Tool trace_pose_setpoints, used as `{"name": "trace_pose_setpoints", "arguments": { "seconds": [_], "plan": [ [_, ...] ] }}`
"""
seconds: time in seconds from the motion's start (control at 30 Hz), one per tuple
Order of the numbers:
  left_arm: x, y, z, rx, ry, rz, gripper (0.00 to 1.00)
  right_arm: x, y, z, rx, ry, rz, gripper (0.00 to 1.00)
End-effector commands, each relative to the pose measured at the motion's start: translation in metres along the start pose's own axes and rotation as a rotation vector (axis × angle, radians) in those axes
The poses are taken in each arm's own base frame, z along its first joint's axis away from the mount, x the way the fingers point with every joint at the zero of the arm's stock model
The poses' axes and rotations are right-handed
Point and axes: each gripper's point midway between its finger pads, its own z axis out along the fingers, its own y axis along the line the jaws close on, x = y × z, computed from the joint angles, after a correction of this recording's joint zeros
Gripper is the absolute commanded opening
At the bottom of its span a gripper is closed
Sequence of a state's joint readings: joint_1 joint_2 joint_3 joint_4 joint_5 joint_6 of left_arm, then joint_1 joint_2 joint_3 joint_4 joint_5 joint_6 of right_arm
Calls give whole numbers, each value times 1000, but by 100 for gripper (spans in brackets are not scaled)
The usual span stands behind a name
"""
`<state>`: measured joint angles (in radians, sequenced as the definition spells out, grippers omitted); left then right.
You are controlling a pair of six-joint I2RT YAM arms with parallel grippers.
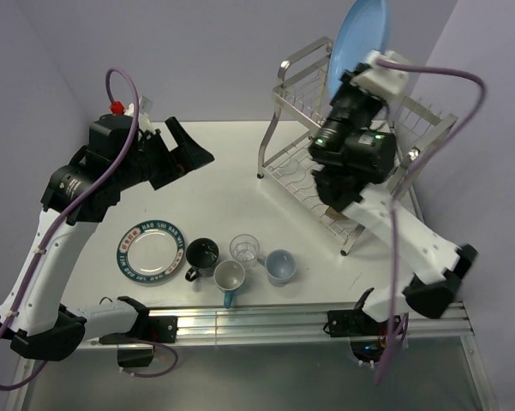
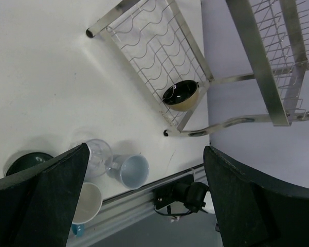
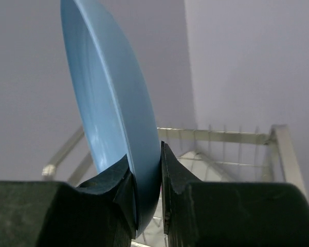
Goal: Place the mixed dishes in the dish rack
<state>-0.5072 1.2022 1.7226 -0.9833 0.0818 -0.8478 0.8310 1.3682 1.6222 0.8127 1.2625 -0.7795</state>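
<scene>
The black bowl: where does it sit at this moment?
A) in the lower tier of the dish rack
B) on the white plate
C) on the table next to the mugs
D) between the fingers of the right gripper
A: in the left wrist view the black bowl sits on the wavy wires of the lower tier of the dish rack, near a corner.

table (image 1: 223,171): rack (image 1: 284,158), plate (image 1: 151,251), glass (image 1: 245,249), cup (image 1: 280,266), dark mug (image 1: 202,254) (white mug (image 1: 229,278) too)
</scene>
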Motion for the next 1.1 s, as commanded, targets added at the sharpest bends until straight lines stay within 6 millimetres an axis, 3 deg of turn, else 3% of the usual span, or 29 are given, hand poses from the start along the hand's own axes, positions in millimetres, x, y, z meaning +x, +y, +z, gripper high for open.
{"name": "trace_pose_setpoints", "arguments": {
  "seconds": [0.0, 0.07, 0.13, 0.23, 0.27, 0.37, 0.7, 0.83, 0.87, 0.9, 0.97, 1.0, 1.07],
  "plan": [
    [4, -1, -15, 0, 23, 24, 99, -10, -24, -7, 191, -80, -17, 0],
    [5, -1, -14, -7, 40, 33, 99, -17, -13, -7, 201, -96, -50, 0],
    [8, 0, -11, -12, 56, 33, 99, -11, 4, -11, 184, -101, -75, 0],
    [13, 0, -8, -6, 82, 30, 99, -19, 6, -11, 194, -104, -53, 0],
    [13, 0, -8, -3, 86, 30, 99, -30, -1, -9, 215, -105, -11, 0],
    [16, -1, -5, 3, 99, 23, 99, -22, 10, -9, 217, -117, -82, 0],
    [22, -3, 0, 38, 111, -6, 99, -31, -5, -7, 225, -87, -16, 0],
    [14, -26, -1, 143, 85, 3, 98, -28, -15, -8, 183, 21, 8, 0],
    [10, -32, -1, 160, 73, 8, 97, -20, -12, -10, 165, 50, -23, 0],
    [4, -40, -1, 187, 53, 14, 97, -28, -23, -10, 163, 73, 61, 0],
    [-6, -54, -1, 227, 31, 44, 97, -10, -19, -18, 133, 182, -41, 0],
    [-12, -60, -1, 245, 18, 58, 97, -20, -31, -21, 137, 196, 61, 0],
    [-25, -75, 0, 284, -13, 109, 97, -14, -26, -33, 77, 230, -59, 0]
  ]
}}
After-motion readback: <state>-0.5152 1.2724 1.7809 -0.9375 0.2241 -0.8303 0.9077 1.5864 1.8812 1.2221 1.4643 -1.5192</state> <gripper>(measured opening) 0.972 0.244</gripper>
